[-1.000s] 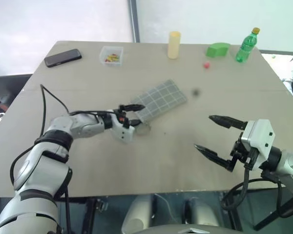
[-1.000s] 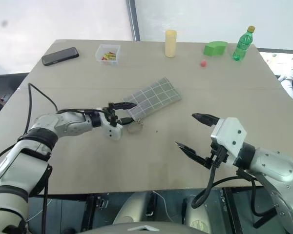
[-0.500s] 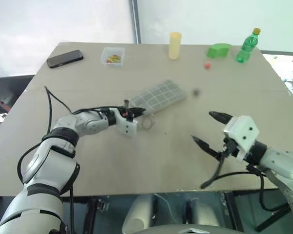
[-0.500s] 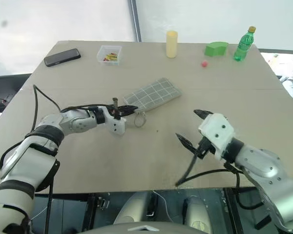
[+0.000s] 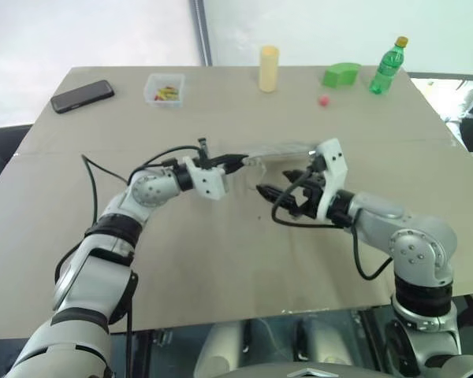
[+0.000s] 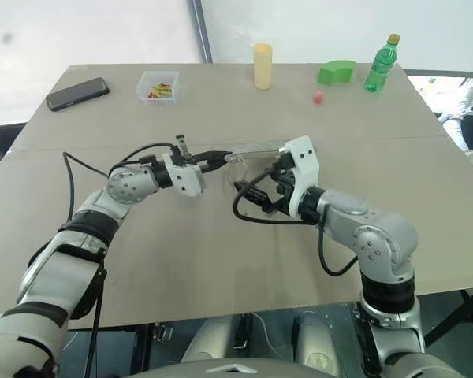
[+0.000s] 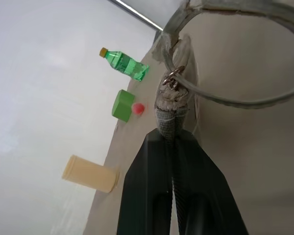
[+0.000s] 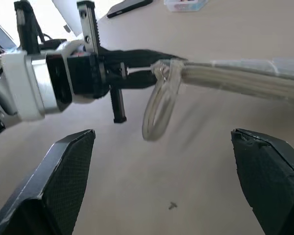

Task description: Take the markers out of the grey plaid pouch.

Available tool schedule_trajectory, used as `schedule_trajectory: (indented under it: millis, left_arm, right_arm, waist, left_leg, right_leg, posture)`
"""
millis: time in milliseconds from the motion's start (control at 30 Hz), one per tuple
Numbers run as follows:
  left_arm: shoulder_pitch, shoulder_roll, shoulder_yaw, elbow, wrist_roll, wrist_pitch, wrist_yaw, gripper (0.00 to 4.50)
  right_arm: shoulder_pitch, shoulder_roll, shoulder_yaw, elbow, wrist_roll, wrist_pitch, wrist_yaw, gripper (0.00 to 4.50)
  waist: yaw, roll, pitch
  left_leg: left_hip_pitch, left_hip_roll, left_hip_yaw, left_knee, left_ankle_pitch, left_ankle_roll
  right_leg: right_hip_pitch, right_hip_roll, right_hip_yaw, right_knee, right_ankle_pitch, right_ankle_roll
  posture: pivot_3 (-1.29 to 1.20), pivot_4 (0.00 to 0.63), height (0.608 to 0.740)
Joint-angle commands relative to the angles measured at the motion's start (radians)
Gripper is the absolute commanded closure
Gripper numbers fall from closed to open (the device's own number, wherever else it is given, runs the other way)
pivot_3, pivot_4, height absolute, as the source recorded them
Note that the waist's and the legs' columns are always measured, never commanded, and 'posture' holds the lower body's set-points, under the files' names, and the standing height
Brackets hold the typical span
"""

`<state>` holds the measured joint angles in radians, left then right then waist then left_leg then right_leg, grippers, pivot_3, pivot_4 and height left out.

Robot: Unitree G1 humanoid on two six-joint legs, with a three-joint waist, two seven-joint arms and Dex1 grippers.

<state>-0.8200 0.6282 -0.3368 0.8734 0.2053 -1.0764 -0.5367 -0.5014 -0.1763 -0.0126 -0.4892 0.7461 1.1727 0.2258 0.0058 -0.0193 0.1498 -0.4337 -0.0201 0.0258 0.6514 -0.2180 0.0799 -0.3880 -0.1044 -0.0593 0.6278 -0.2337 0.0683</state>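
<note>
From the head camera we see a big tan table [image 5: 221, 260] with lots of bare room near its front edge. Along the far edge sit a black phone [image 5: 82, 95], a clear little box [image 5: 164, 87] with small bright bits inside, a yellow cup [image 5: 269, 68], a green block [image 5: 341, 75], a small red ball [image 5: 324, 101] and a green bottle [image 5: 385, 57]. In the middle, our left gripper [image 5: 235, 161] is pinched tight on one end of the grey plaid pouch [image 5: 280, 150], which we see edge-on, lifted off the table. Our right gripper [image 5: 282, 194] is just beside it, a bit nearer to us, fingers wide apart.

From the left wrist we see the two black fingers [image 7: 149, 196] squeezed together on the pouch's grey cloth end, with the little metal ring and a clear loop [image 7: 245, 98] just past them.

From the right wrist we see the wide-apart fingers [image 8: 63, 171], and between them, farther off, the loop hanging from the pouch end. We cannot see inside the pouch.
</note>
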Motion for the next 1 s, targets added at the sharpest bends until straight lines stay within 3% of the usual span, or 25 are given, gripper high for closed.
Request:
schedule_trajectory:
  millis: [33, 233, 300, 567, 1000]
  left_arm:
    - [0.021, 0.011, 0.043, -0.063, -0.026, 0.000, -0.004, 4.50]
    - [0.059, 0.005, 0.061, -0.107, -0.036, 0.016, -0.016, 4.50]
    - [0.064, 0.003, 0.063, -0.119, -0.038, 0.023, -0.018, 4.50]
    - [0.074, -0.008, 0.084, -0.130, -0.052, 0.035, -0.032, 4.50]
    - [0.124, 0.011, 0.102, -0.132, -0.114, 0.043, -0.086, 4.50]
  right_arm:
    - [-0.041, 0.041, -0.013, 0.028, 0.013, -0.017, -0.018, 0.51]
    - [-0.052, 0.056, -0.003, 0.072, -0.016, -0.020, -0.036, 3.14]
    - [-0.051, 0.056, -0.002, 0.072, -0.021, -0.018, -0.040, 4.33]
    - [-0.046, 0.008, 0.005, 0.064, -0.089, -0.032, -0.064, 4.44]
    - [-0.052, -0.291, 0.065, 0.116, -0.469, -0.090, -0.183, 4.44]
  waist:
    - [0.001, 0.000, 0.000]
    - [0.004, 0.000, 0.000]
    - [0.003, 0.000, 0.000]
    - [0.003, 0.000, 0.000]
    - [0.006, 0.000, 0.000]
  left_leg:
    - [0.001, 0.000, 0.000, 0.000, -0.001, 0.001]
    - [0.002, 0.000, -0.001, 0.001, -0.001, 0.001]
    - [0.002, 0.000, -0.001, 0.001, 0.000, -0.001]
    - [0.002, 0.000, 0.000, 0.001, 0.000, -0.001]
    - [0.001, 0.000, 0.000, 0.000, 0.001, -0.001]
  right_leg:
    - [0.000, 0.000, 0.000, 0.001, 0.000, 0.000]
    - [0.000, 0.001, 0.000, 0.004, 0.000, 0.000]
    - [0.000, 0.001, 0.000, 0.004, 0.000, 0.000]
    - [0.000, 0.001, 0.000, 0.003, 0.000, 0.000]
    - [0.000, 0.000, 0.000, 0.002, 0.000, 0.000]
  posture:
    - [0.00, 0.150, 0.736]
    - [0.00, 0.150, 0.736]
    - [0.00, 0.150, 0.736]
    - [0.00, 0.150, 0.736]
    - [0.00, 0.150, 0.736]
